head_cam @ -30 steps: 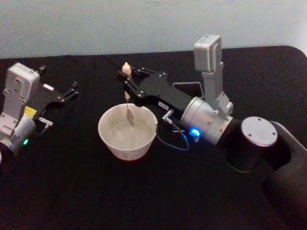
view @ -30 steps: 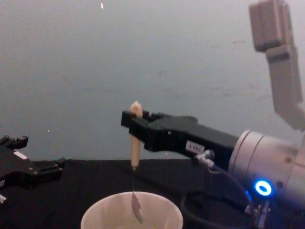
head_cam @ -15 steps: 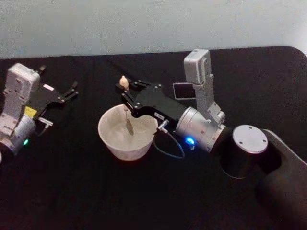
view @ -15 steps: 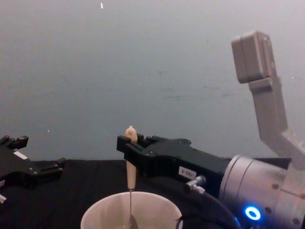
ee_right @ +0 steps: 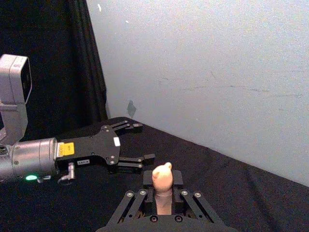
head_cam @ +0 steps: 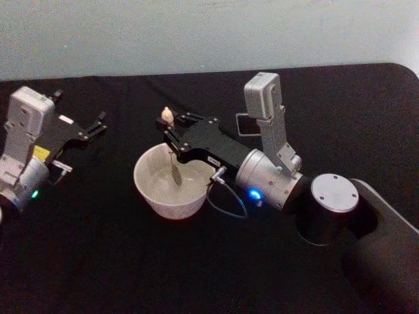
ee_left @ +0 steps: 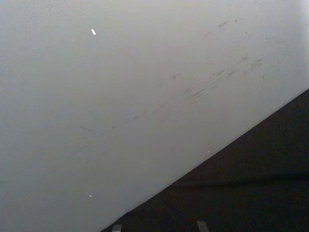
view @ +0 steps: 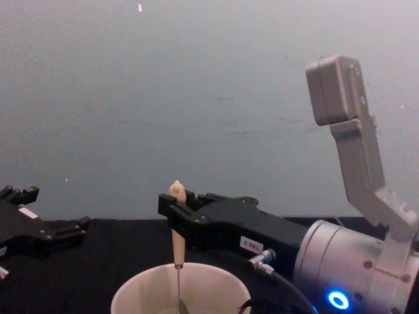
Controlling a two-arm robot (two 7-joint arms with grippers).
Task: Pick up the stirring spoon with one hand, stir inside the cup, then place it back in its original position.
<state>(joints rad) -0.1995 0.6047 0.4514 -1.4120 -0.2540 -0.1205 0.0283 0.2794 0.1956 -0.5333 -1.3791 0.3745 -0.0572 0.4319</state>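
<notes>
The cream-white cup [head_cam: 160,199] stands at the table's centre left, its rim low in the chest view [view: 134,286]. My right gripper [head_cam: 171,129] hangs over its far rim, shut on the pale handle of the stirring spoon [head_cam: 175,163]. The spoon stays upright, bear knob above the fingers [view: 176,191] and thin shaft and spoon end down inside the cup. In the right wrist view the knob [ee_right: 162,176] pokes up between the shut fingers. The dark grey holder [head_cam: 247,123] sits behind the right arm, partly hidden by the wrist camera. My left gripper [head_cam: 97,124] rests open at the far left.
A black cloth covers the table up to a pale wall behind. The right arm's silver wrist and its loose cable [head_cam: 226,199] lie just right of the cup. The left gripper [ee_right: 143,142] points past the cup from some way off.
My right gripper has come down and shifted slightly left, lowering the spoon deeper into the cup. The left arm has not moved.
</notes>
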